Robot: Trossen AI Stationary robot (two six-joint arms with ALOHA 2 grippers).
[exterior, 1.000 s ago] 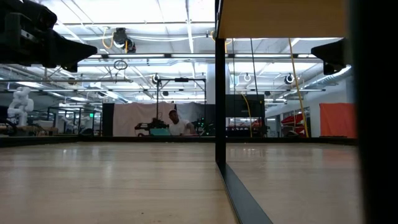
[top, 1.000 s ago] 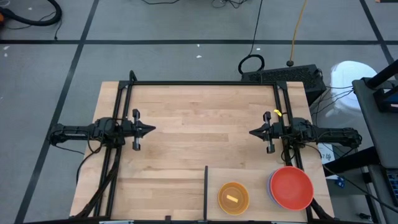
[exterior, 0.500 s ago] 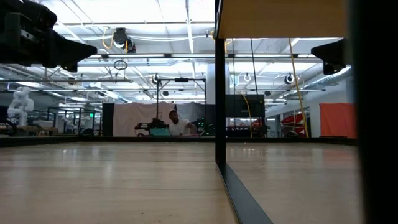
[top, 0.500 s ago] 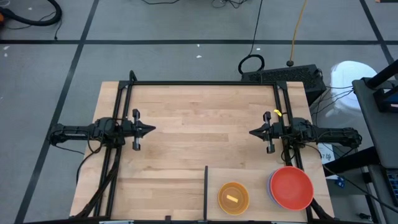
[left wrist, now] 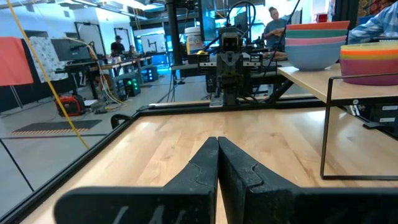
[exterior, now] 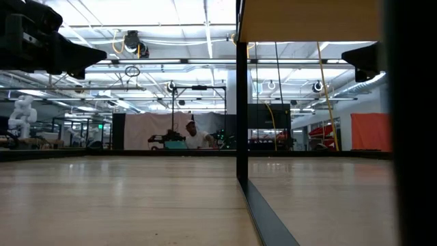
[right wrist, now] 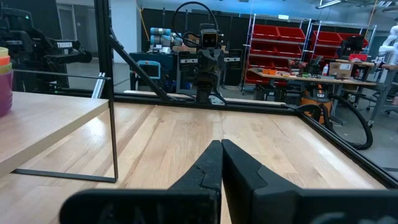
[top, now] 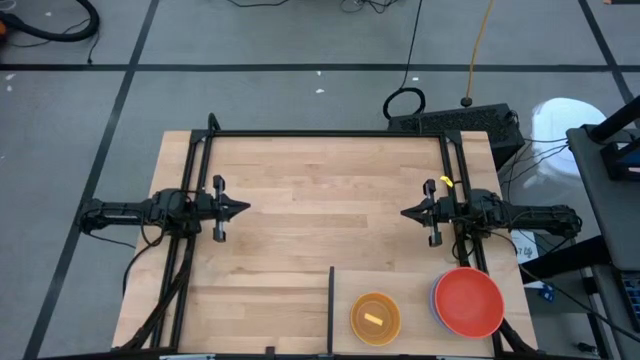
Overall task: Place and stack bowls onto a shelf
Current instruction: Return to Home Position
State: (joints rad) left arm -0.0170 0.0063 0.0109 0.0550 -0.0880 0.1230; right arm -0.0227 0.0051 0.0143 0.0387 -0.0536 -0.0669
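The bowls stand nested in two stacks on the shelf [top: 415, 290], a raised pale board at the table's near right. The larger stack [top: 468, 302] has red on top and blue at the bottom [left wrist: 317, 43]. The smaller stack [top: 375, 318] shows orange and yellow from above, with purple lowest [right wrist: 5, 81]. My left gripper [top: 243, 209] hovers shut and level over the table's left side, pointing right. My right gripper [top: 405, 213] hovers shut over the right side, pointing left. Both are far from the bowls, and nothing is between their fingers [left wrist: 217, 162] [right wrist: 221, 165].
A thin dark upright [top: 331, 310] carries the shelf's left end, with open space under the board [exterior: 307, 20]. A black frame [top: 330, 134] runs along the table's far edge and both sides. The bare tabletop [top: 320, 200] lies between the two arms.
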